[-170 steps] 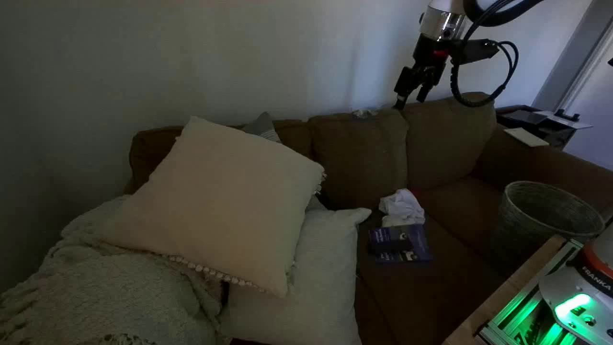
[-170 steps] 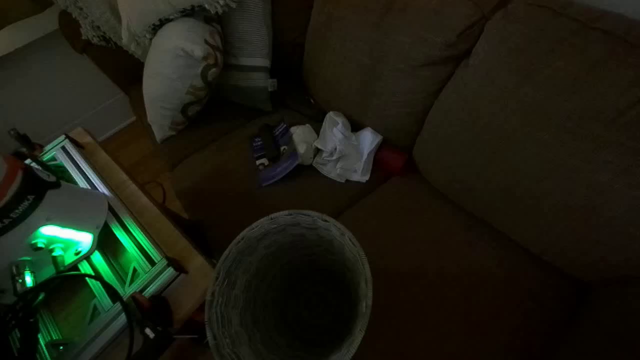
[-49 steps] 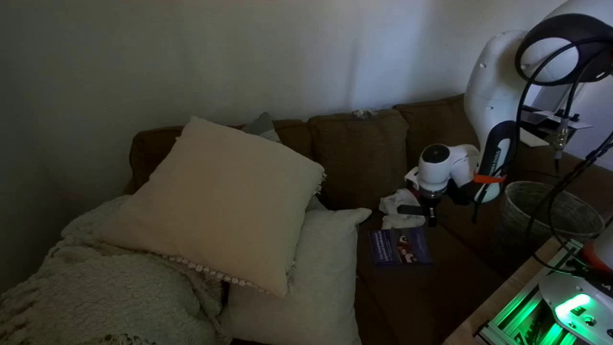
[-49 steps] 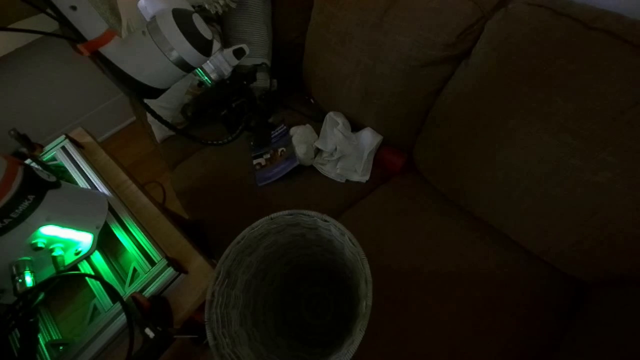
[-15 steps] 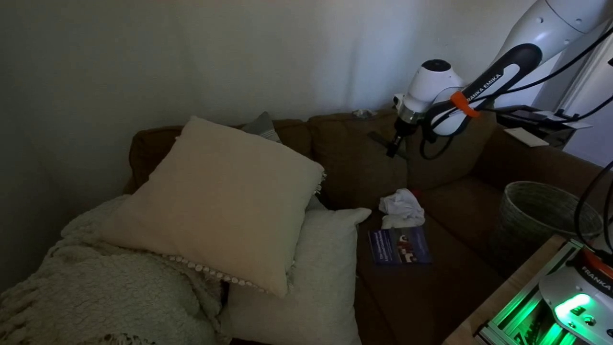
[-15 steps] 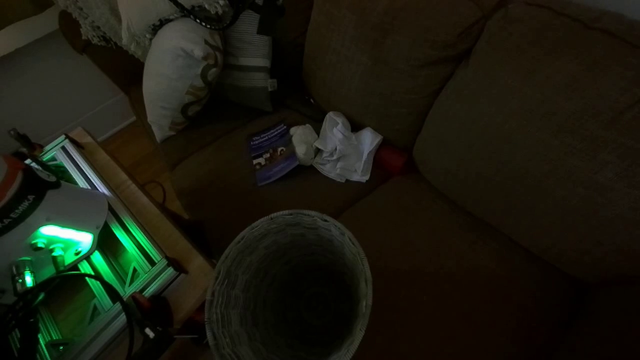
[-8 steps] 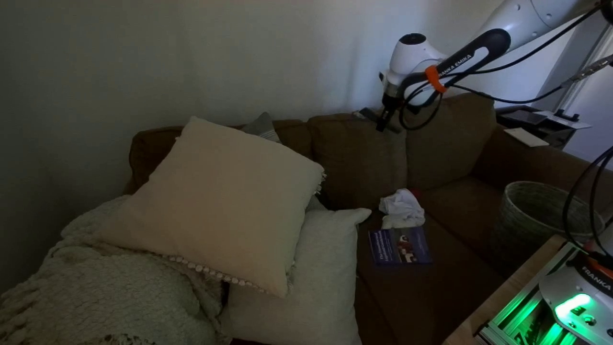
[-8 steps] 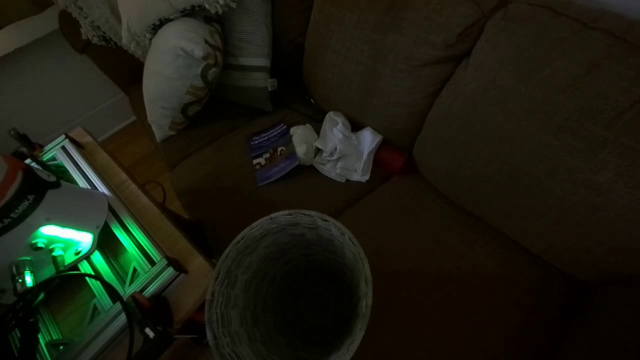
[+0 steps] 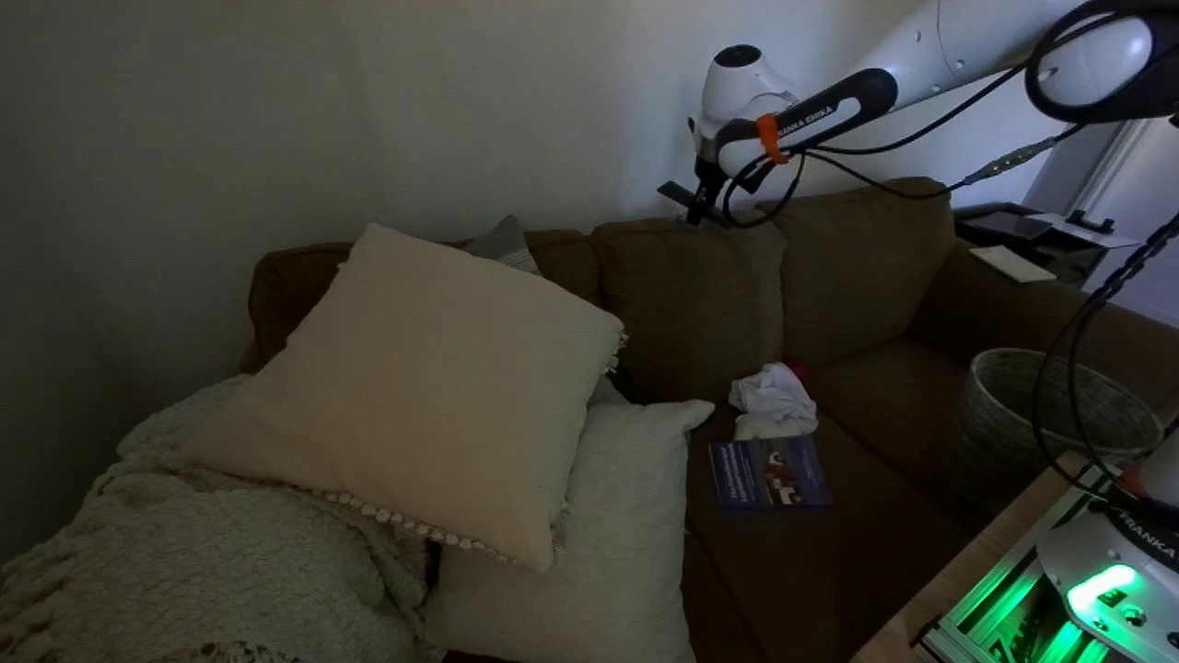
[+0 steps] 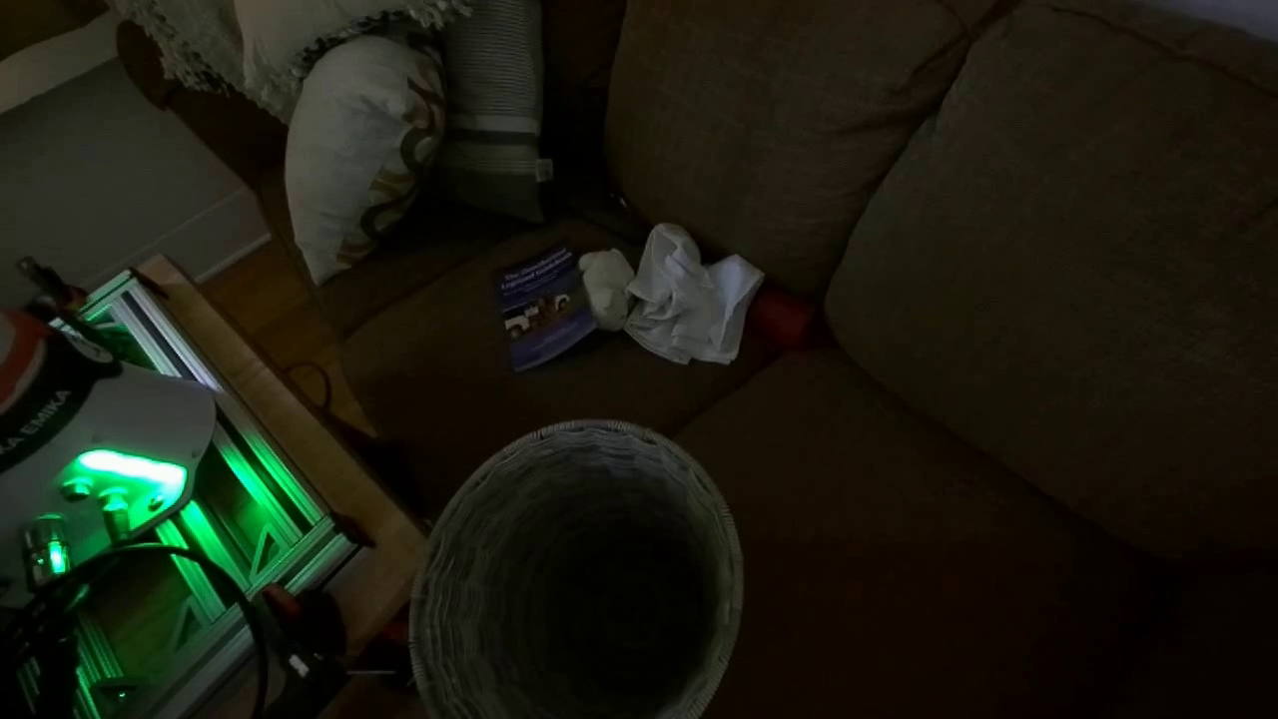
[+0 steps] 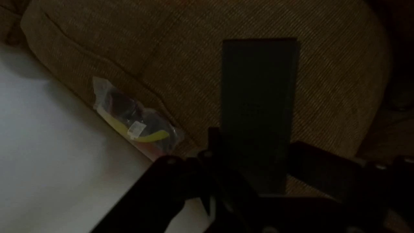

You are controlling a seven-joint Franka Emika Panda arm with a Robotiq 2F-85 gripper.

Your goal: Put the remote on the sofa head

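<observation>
Wrist view: in dim light, a slim, dark, oblong remote (image 11: pixel 258 90) stretches away from the camera, clasped by the gripper (image 11: pixel 254 145), with a black finger against each of its long sides. Beneath it spreads the brown woven fabric of the sofa head (image 11: pixel 174 55). To the left, along the rear edge of that ridge and beside a pale wall (image 11: pixel 55 161), rests a clear plastic packet (image 11: pixel 136 119) showing a yellow strip and a small white label. In an exterior view, the white robot arm (image 9: pixel 939 60) extends from the upper right, and the gripper holds the remote just over or on the sofa head; which of the two cannot be told. On the left part of the brown sofa (image 9: pixel 884 479), a large cream pillow (image 9: pixel 433 396) trimmed with pompoms leans over a second, paler pillow (image 9: pixel 617 543), and a fleecy blanket (image 9: pixel 230 552) is bunched beside them. In both exterior views, a bluish booklet (image 10: pixel 544 310) lies flat on the seat (image 10: pixel 429 369), with an off-white lump (image 10: pixel 606 288) next to it, then a crumpled white cloth (image 10: pixel 689 300), and past that a bit of something red (image 10: pixel 784 318). A woven basket (image 10: pixel 469 579) is near the robot's base (image 10: pixel 150 419), which is lit green; what the basket stands on is hidden.
</observation>
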